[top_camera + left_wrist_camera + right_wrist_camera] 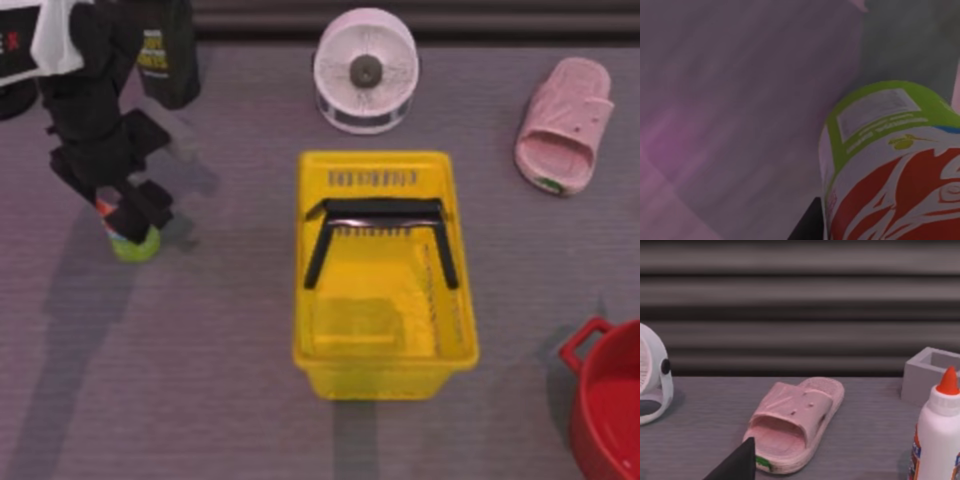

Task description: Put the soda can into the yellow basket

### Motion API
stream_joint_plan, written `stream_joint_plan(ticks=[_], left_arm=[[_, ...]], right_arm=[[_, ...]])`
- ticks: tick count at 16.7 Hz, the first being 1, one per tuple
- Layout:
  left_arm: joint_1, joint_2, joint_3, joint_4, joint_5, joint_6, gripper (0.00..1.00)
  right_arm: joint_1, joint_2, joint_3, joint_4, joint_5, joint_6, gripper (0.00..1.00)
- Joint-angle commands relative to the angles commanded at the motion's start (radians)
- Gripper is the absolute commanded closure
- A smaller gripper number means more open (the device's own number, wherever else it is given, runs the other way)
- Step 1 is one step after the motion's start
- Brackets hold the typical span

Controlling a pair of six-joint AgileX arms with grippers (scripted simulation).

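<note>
The soda can [137, 243], red above and lime-green below, stands at the table's left, well left of the yellow basket [384, 370]. My left gripper [135, 215] comes down over the can's top and hides it, shut on the can. In the left wrist view the soda can [890, 165] fills the lower right of the picture, and one dark finger [810, 226] presses against its side. The basket sits mid-table with its black handle [380, 212] folded across the opening. My right arm is out of the top view; in its wrist view only one dark finger [740, 465] of the right gripper [800, 477] shows.
A tall black canister [165, 50] stands just behind the left arm. A white fan [366, 70] sits behind the basket, a pink slipper [565, 122] at the back right, a red pot [610, 400] at the front right. A glue bottle [937, 435] and grey box [932, 372] appear near the right gripper.
</note>
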Motion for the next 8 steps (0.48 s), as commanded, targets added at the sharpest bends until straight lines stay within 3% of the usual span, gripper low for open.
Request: stream_joint_plan(ticks=[5, 8], left_arm=[[0.001, -0.003, -0.001, 0.0, 0.0, 0.001, 1.0], [-0.009, -0.004, -0.014, 0.064, 0.052, -0.017, 1.0]], right_arm=[[0.0, 0.0, 0.0, 0.0, 0.0, 0.0, 0.0], [0.0, 0.0, 0.0, 0.0, 0.0, 0.0, 0.0]])
